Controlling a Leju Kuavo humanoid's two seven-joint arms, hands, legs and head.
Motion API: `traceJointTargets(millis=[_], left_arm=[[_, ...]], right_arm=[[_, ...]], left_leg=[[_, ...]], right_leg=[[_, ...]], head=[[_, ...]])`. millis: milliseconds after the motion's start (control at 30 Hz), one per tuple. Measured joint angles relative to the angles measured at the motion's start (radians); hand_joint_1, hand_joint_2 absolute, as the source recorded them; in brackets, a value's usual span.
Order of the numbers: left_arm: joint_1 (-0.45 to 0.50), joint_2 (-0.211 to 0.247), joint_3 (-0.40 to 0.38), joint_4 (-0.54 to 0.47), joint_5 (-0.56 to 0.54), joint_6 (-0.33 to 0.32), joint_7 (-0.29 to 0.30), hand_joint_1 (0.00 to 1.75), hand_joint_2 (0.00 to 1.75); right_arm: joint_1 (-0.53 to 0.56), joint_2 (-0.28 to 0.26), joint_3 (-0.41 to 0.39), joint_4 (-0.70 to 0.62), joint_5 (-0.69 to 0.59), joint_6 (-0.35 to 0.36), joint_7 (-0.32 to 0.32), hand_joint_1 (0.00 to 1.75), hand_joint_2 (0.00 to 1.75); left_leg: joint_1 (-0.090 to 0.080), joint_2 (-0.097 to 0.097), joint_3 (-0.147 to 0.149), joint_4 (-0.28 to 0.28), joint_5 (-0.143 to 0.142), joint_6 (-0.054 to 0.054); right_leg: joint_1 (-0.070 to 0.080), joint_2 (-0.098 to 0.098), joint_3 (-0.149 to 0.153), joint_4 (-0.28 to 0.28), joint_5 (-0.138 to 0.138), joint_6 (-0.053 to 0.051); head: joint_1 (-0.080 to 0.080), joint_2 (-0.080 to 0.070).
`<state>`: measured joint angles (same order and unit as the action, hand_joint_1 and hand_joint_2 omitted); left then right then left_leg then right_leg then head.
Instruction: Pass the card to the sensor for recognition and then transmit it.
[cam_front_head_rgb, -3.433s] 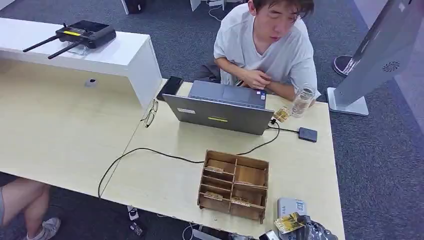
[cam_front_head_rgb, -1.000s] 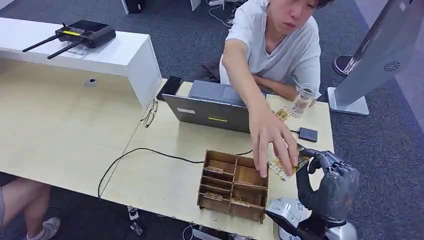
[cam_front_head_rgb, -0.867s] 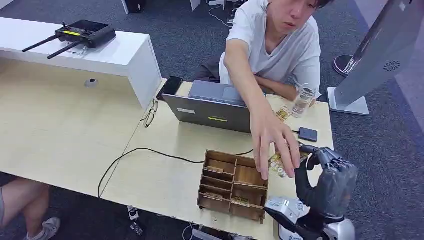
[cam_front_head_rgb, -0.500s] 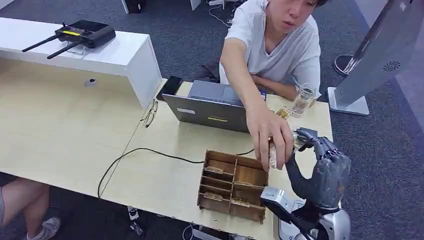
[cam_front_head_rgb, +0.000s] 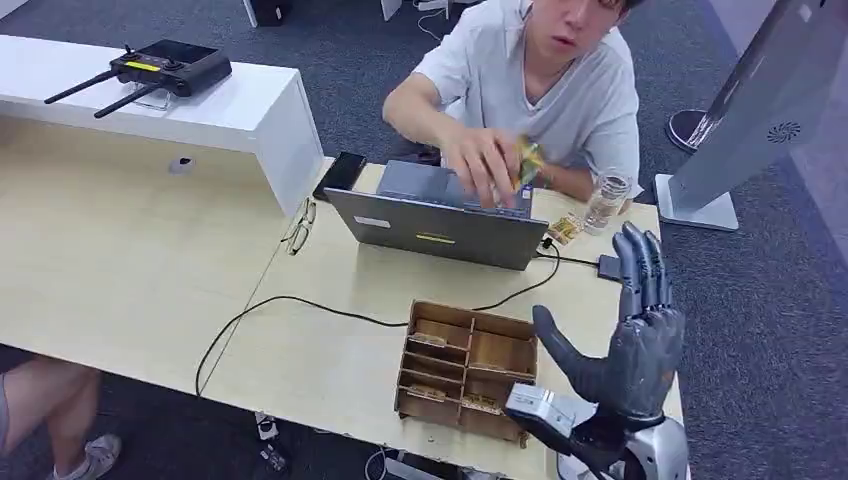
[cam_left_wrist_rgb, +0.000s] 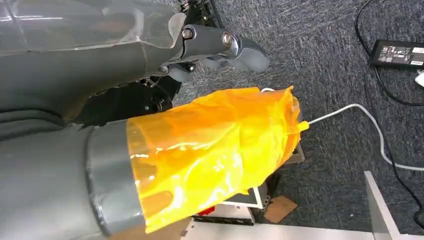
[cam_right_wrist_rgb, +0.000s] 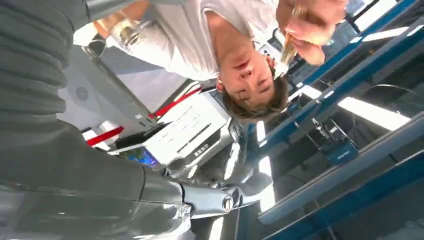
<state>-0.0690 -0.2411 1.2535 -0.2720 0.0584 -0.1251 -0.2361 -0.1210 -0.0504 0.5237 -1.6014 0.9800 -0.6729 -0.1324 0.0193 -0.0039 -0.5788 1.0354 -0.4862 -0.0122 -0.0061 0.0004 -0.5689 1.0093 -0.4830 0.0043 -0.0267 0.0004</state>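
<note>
Holding the card now is the person's hand, pinched above the laptop at the far edge of the desk, well apart from the robot. The right hand stands upright over the near right corner of the desk, fingers straight and spread, thumb out to the side, nothing in it. The left hand hangs low over the carpet; from that wrist view I cannot tell how its fingers lie.

The card looks small and flat, yellow-gold with some darker print, seen nearly edge-on, so the face is hard to read. My read: light, thin, fairly stiff, likely smooth-faced and quick to slip or twist between hard fingertips. Best taken by a short edge, thumb on one face and fingers on the other, leaving most of the face free to show.

More gold cards lie beside the jar, and the wooden organizer sits at the near edge.
</note>
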Motion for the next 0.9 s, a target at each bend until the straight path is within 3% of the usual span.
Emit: traceJointTargets(millis=[300,900], left_arm=[[0.002,-0.001,0.0,0.0,0.009,0.006,-0.01,0.0,0.0],[0.002,-0.001,0.0,0.0,0.012,0.011,-0.014,0.0,0.0]], right_arm=[[0.072,0.0,0.067,-0.048,-0.007,0.02,-0.007,0.0,1.75],[0.088,0.0,0.15,-0.015,-0.053,0.077,-0.026,0.0,1.75]], left_leg=[[0.0,0.0,-0.001,0.0,0.0,0.0],[0.0,0.0,-0.001,0.0,0.0,0.0]], right_leg=[[0.0,0.0,0.0,0.0,0.0,0.0],[0.0,0.0,0.0,0.0,0.0,0.0]], head=[[0.0,0.0],[0.0,0.0]])
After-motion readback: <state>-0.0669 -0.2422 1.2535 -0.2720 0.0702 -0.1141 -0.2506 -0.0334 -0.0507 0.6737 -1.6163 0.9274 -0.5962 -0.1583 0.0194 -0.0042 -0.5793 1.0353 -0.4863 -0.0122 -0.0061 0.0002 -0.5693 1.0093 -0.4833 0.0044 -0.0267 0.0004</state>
